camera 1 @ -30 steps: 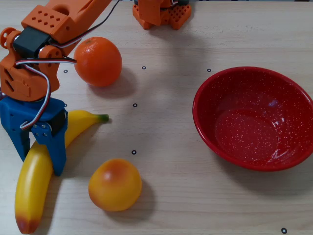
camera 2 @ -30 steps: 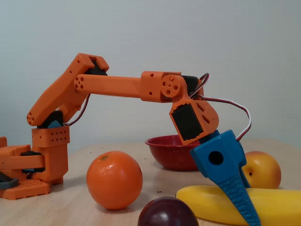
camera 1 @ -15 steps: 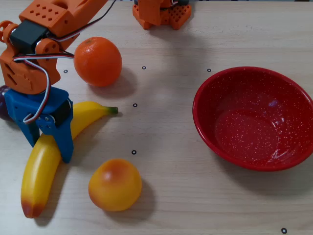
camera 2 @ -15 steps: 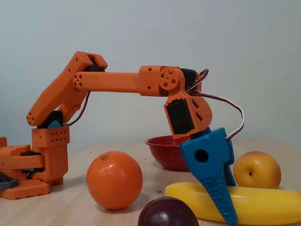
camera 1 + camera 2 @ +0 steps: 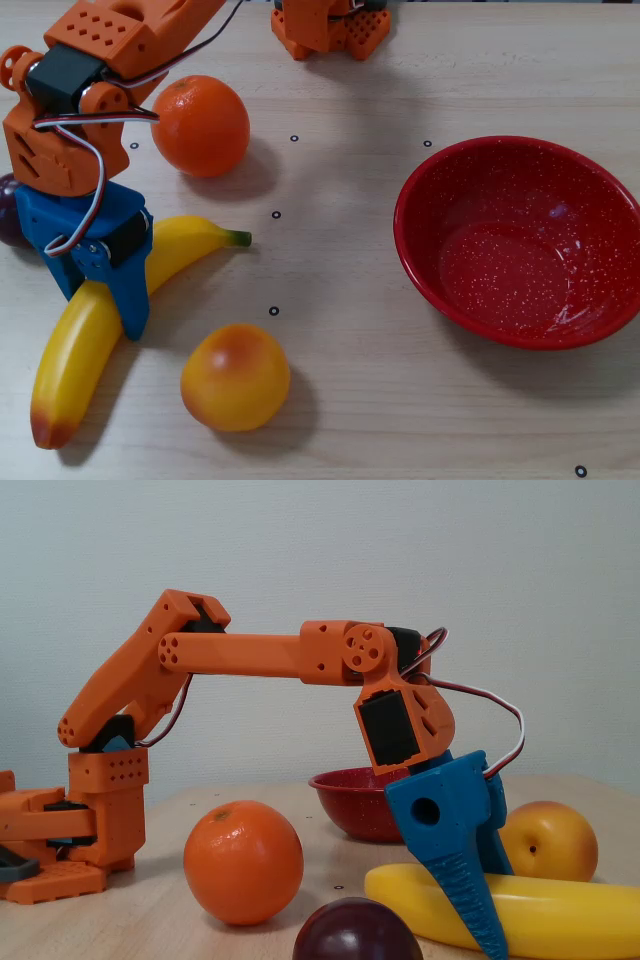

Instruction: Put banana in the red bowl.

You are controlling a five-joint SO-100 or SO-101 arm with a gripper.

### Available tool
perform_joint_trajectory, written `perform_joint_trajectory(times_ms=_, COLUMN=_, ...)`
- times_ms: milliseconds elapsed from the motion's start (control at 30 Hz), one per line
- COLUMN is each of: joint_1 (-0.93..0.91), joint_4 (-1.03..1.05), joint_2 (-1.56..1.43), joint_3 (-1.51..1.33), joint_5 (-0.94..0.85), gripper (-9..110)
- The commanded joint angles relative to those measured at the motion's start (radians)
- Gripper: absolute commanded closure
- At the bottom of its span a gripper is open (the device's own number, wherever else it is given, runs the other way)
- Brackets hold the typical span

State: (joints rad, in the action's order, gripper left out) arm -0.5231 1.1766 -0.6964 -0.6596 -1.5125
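The yellow banana [image 5: 75, 365] lies diagonally at the left of the overhead view, its green stem tip pointing toward the middle and its reddish end at the lower left. My blue gripper [image 5: 103, 314] straddles its middle, one finger pressed on each side, shut on it. In the fixed view the gripper [image 5: 496, 912] points down over the banana [image 5: 570, 918], which stays low near the table. The red bowl [image 5: 520, 250] sits empty at the right, far from the gripper. It shows behind the arm in the fixed view as the bowl [image 5: 345, 802].
An orange [image 5: 200, 125] sits just above the banana's stem. A yellow-orange round fruit [image 5: 235, 377] lies right of the banana. A dark purple fruit [image 5: 8, 212] peeks out at the left edge. The arm base [image 5: 330, 28] stands at the top.
The fingers have stayed shut on the banana. The gripper shifted slightly right, and the banana turned with it, its stem tip moving right.
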Motion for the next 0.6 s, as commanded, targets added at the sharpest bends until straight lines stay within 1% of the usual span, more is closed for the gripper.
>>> perform_joint_trajectory(times_ms=0, joint_1=0.034, joint_4=-0.029, joint_2=-0.215, joint_3=0.032, joint_5=0.037, gripper=102)
perform_joint_trajectory(times_ms=567, joint_1=0.061, joint_4=0.003, joint_2=-0.396, joint_3=-0.06, joint_5=0.129, gripper=102)
